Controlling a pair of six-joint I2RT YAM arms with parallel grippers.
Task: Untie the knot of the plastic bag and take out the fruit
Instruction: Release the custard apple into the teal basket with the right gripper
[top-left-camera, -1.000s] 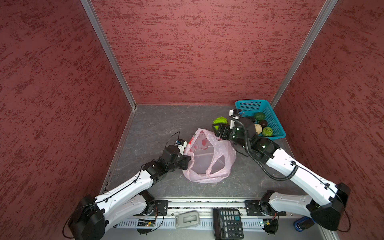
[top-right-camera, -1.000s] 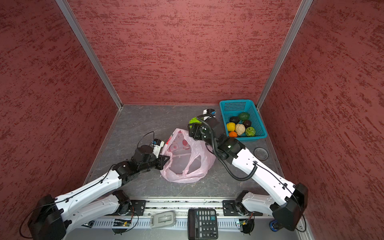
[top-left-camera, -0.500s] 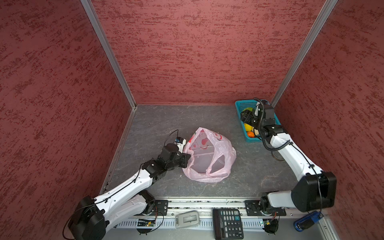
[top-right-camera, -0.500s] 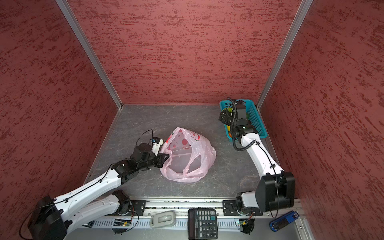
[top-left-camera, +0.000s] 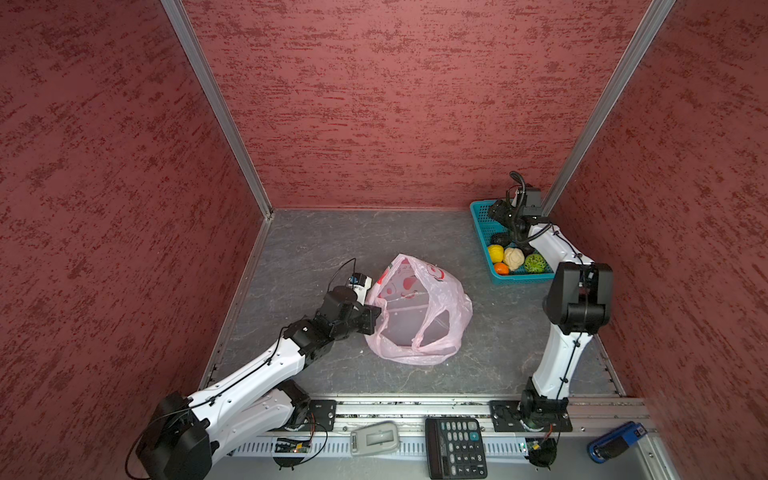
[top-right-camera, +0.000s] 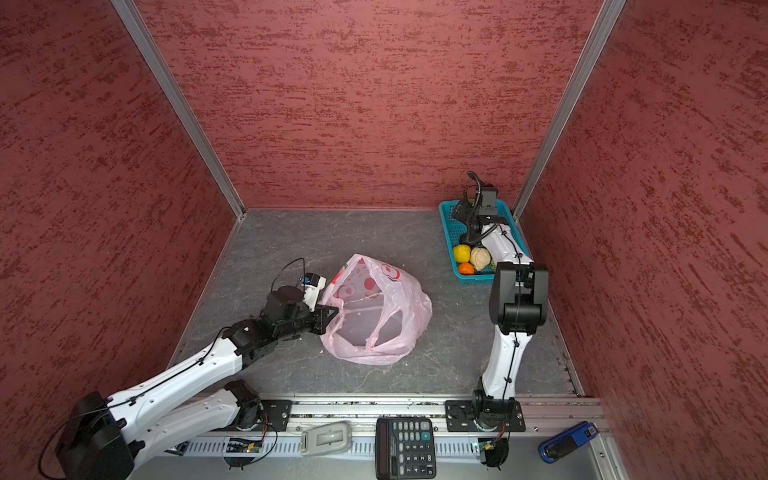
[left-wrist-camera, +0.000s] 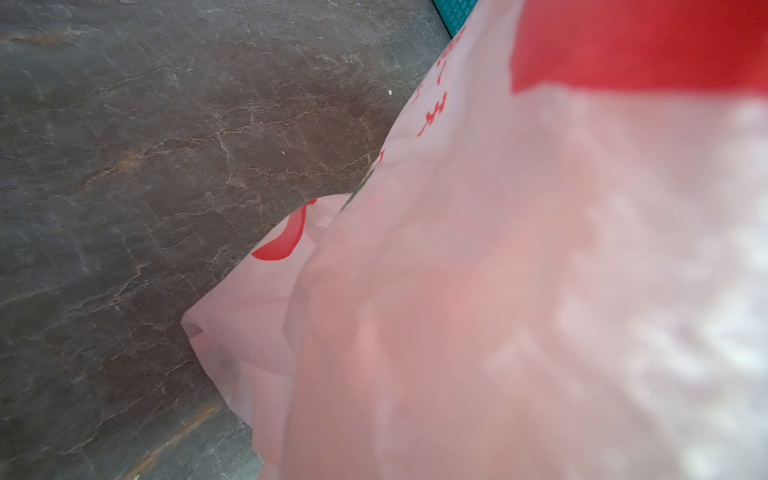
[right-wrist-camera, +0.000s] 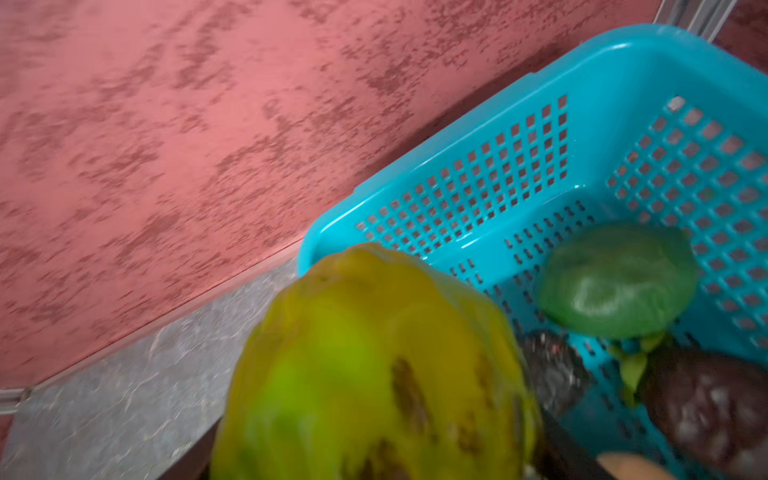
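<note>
My left gripper (top-left-camera: 375, 312) is clamped on the rim of the plastic bag (top-left-camera: 434, 291), which lies open mid-floor. My right gripper (top-left-camera: 498, 211) grasps a yellow-green fruit (right-wrist-camera: 365, 365) over the teal basket's (top-left-camera: 484, 226) far end, with more fruit (top-left-camera: 514, 258) lying inside.

A robot lab test booth: red textured walls (top-left-camera: 374, 104) joined by aluminium posts (top-left-camera: 218, 108) box in a grey floor (top-left-camera: 353, 237); left arm (top-left-camera: 257, 370) and right arm (top-left-camera: 557, 353) bolt to a metal rail (top-left-camera: 415, 409), a calculator (top-left-camera: 456, 446) just behind their bases.
</note>
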